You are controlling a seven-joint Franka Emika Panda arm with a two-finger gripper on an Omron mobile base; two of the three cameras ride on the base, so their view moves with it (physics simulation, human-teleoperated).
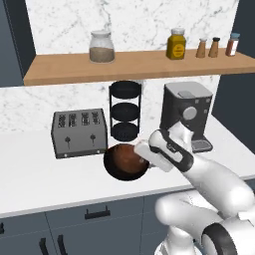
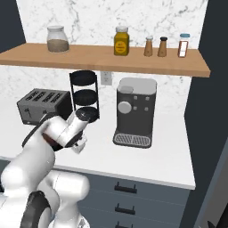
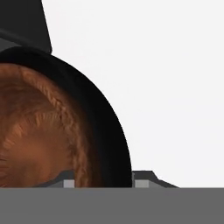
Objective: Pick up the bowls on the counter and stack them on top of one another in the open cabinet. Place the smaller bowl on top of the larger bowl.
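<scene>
Smaller bowl (image 3: 39, 131) inside larger bowl (image 3: 111, 131)

Bright, even rendered light, soft faint shadows, no glare, hand view coarse

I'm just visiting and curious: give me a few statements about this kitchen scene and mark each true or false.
1. The smaller bowl sits inside the larger bowl. True.
2. The stacked bowls are already up on the open cabinet. False: they rest on the counter, in front of the toaster and the three-tier rack.
3. The gripper is at the rim of the larger bowl, one fingertip on each side of it. True, as the hand view shows.
4. The coffee machine stands left of the toaster. False: it stands to the right.
5. The glass jar on the shelf is lying on its side. False: it stands upright.
</scene>
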